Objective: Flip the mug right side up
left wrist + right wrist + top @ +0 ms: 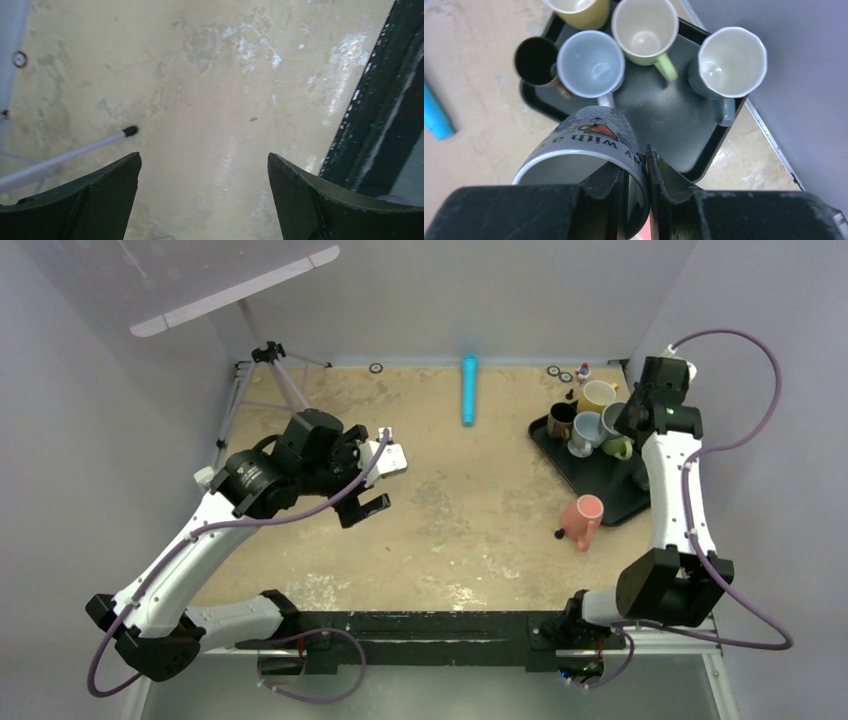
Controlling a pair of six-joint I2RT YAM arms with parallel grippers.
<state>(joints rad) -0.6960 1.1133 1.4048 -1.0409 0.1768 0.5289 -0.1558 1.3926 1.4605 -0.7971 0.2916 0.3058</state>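
Observation:
My right gripper (640, 159) is shut on the rim of a grey printed mug (591, 142), one finger inside and one outside. It holds the mug above the back right part of the black tray (674, 125), mouth tilted toward the camera. In the top view this gripper (630, 422) and the mug (612, 418) are over the tray (600, 480). A pink mug (582, 520) stands on the table by the tray's front-left edge. My left gripper (377, 483) is open and empty over the left of the table; the left wrist view shows its gripper (204, 165) above bare tabletop.
Several upright mugs stand on the tray: black (535, 60), pale blue (590, 62), cream with green handle (644, 30), teal (731, 60). A blue cylinder (468, 390) lies at the back centre. A tripod (270, 370) stands back left. The wall is close on the right.

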